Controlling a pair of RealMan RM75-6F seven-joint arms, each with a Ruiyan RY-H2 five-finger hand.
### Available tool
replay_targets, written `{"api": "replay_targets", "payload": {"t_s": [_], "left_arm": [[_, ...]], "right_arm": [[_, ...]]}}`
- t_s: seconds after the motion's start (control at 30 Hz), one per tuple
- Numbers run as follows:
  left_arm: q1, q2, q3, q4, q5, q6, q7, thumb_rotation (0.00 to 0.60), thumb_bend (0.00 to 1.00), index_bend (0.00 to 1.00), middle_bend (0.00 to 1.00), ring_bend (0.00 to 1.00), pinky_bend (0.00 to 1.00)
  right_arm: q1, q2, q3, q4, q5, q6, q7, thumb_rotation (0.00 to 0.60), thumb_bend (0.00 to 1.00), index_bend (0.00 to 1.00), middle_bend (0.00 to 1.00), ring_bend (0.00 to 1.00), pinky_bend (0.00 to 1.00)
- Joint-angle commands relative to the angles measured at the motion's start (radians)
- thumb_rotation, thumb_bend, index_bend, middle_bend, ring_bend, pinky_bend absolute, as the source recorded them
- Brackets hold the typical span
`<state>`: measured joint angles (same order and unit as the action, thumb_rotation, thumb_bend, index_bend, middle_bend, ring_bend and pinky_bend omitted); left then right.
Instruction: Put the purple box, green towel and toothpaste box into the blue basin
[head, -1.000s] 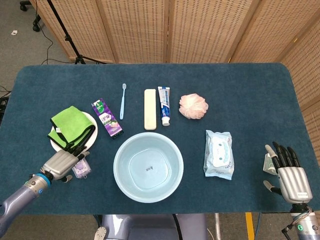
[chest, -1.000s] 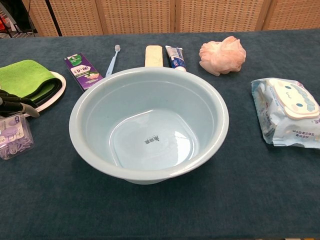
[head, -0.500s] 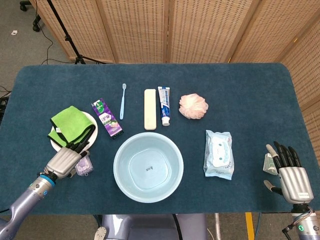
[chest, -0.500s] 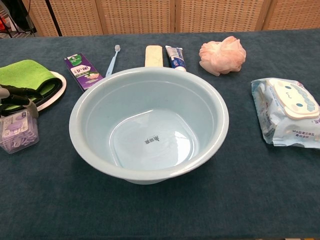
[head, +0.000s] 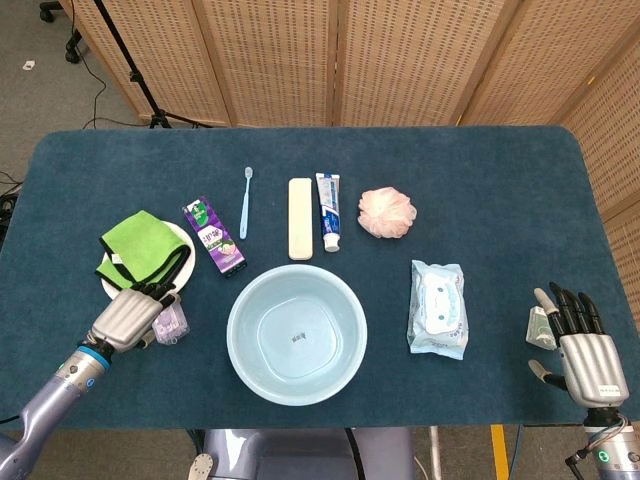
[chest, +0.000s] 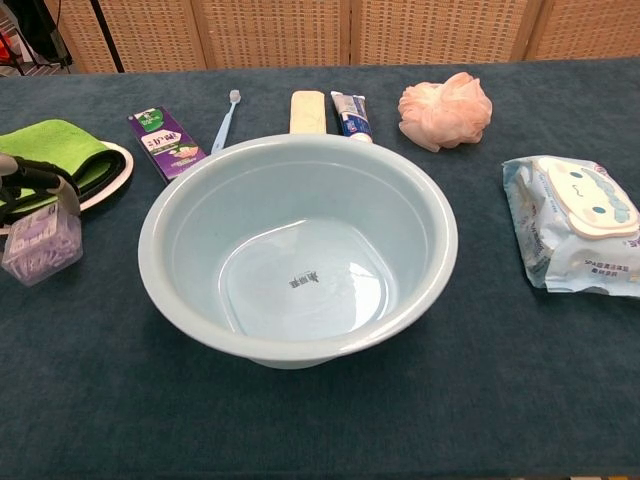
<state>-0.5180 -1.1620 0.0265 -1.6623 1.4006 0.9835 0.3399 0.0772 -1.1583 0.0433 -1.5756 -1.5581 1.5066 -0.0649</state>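
The small clear purple box (head: 170, 323) (chest: 42, 238) is tilted just left of the blue basin (head: 236, 305) (chest: 195, 215). My left hand (head: 125, 318) (chest: 28, 182) grips it from the left. The green towel (head: 138, 248) (chest: 45, 152) lies folded on a white plate (head: 181, 238) right behind that hand. The purple and green toothpaste box (head: 215, 236) (chest: 167, 142) lies flat between the plate and the basin's far rim. The basin holds nothing. My right hand (head: 585, 350) hovers at the table's near right corner, fingers spread and holding nothing.
Behind the basin lie a blue toothbrush (head: 245, 200) (chest: 226, 118), a cream case (head: 299, 218) (chest: 308, 110), a toothpaste tube (head: 329, 210) (chest: 350, 112) and a pink bath sponge (head: 386, 212) (chest: 445, 108). A wipes pack (head: 438, 308) (chest: 575, 222) lies right of the basin. A small packet (head: 538, 326) sits by the right hand.
My left hand has closed on the purple box and drawn it up and back toward the plate, tilting it. The right hand has stayed put.
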Motion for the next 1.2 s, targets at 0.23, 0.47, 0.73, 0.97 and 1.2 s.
{"api": "replay_targets", "payload": {"t_s": [0.23, 0.47, 0.73, 0.97, 1.2], "left_arm": [[-0.019, 0.077, -0.080, -0.070, -0.031, 0.050, -0.035, 0.600, 0.36, 0.53, 0.24, 0.25, 0.30], [-0.024, 0.095, -0.129, -0.092, -0.051, 0.098, -0.041, 0.600, 0.36, 0.53, 0.24, 0.25, 0.30], [-0.028, -0.019, -0.159, -0.066, 0.028, 0.201, -0.076, 0.600, 0.35, 0.54, 0.24, 0.25, 0.30], [-0.073, -0.098, -0.194, -0.106, 0.023, 0.191, -0.034, 0.600, 0.35, 0.54, 0.24, 0.25, 0.30], [-0.113, -0.174, -0.226, -0.124, -0.015, 0.177, 0.000, 0.600, 0.34, 0.54, 0.24, 0.25, 0.30]], "right_arm": [[-0.005, -0.001, 0.005, 0.000, 0.005, 0.009, 0.001, 0.600, 0.06, 0.00, 0.00, 0.00, 0.00], [-0.006, 0.001, 0.003, -0.003, 0.002, 0.010, 0.002, 0.600, 0.07, 0.00, 0.00, 0.00, 0.00], [-0.008, 0.002, 0.003, -0.008, 0.006, 0.009, 0.000, 0.600, 0.07, 0.00, 0.00, 0.00, 0.00], [-0.008, 0.005, 0.006, -0.006, 0.009, 0.008, 0.009, 0.600, 0.06, 0.00, 0.00, 0.00, 0.00], [-0.008, 0.005, 0.007, -0.001, 0.011, 0.006, 0.019, 0.600, 0.06, 0.00, 0.00, 0.00, 0.00]]}}
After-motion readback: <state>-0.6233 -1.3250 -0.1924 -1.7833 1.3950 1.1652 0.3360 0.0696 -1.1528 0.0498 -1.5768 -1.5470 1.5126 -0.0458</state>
